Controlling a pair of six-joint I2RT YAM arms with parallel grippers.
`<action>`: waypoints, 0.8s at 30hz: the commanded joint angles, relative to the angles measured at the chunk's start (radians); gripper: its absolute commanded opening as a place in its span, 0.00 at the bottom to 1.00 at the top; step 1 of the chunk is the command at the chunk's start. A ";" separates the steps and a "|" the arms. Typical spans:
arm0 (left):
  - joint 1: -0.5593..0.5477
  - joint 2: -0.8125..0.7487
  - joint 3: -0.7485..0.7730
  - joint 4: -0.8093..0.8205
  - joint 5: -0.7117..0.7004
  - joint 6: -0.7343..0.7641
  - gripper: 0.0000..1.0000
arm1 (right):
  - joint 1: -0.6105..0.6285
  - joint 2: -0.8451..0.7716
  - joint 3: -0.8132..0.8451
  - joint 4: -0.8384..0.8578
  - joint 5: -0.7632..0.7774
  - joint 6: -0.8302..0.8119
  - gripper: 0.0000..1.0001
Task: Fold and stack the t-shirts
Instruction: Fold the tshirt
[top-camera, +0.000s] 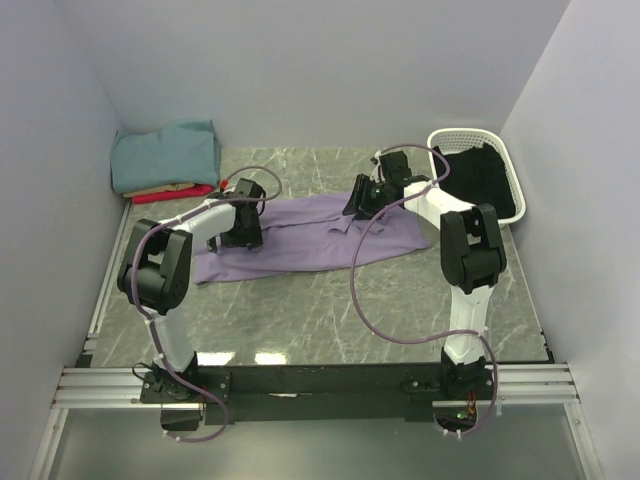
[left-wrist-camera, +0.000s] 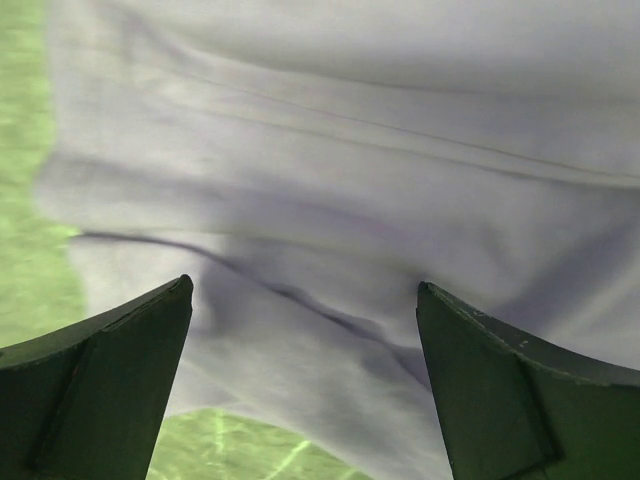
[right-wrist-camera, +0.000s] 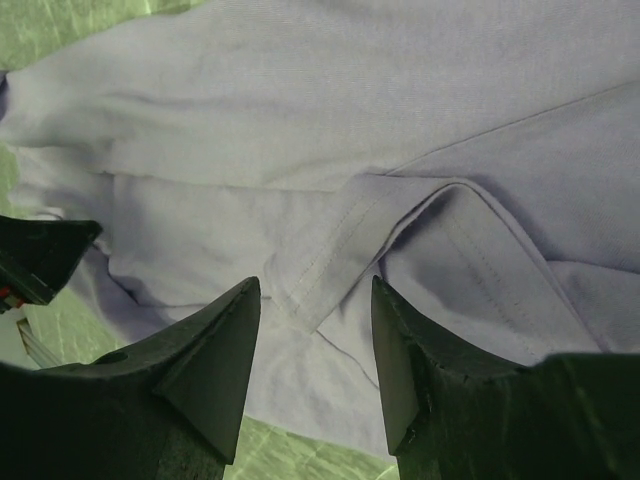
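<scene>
Table (top-camera: 330, 310): grey marble, purple shirt (top-camera: 310, 240) spread near far edge.
Left gripper (left-wrist-camera: 302, 283): fingers apart above shirt.
Right gripper (right-wrist-camera: 315, 280): fingers apart, also above shirt.

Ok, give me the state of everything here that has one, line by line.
lavender t-shirt: spread rumpled on the table, not stacked.
teal t-shirt: folded, top of the corner stack.
tan t-shirt: folded, under the teal one.
red t-shirt: folded, bottom of the stack.
white basket: upright, holding dark cloth.
left gripper: jaws open, over lavender cloth.
right gripper: jaws open, over a hem.
</scene>
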 joint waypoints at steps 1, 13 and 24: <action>-0.002 -0.053 0.041 -0.037 -0.116 -0.051 0.99 | 0.007 0.021 0.013 0.017 0.025 -0.002 0.55; -0.002 -0.142 0.027 0.026 -0.063 -0.046 0.99 | 0.014 0.064 0.049 0.025 0.027 -0.004 0.44; 0.000 -0.153 0.013 0.032 -0.030 -0.037 1.00 | 0.069 0.151 0.290 -0.053 -0.051 -0.060 0.10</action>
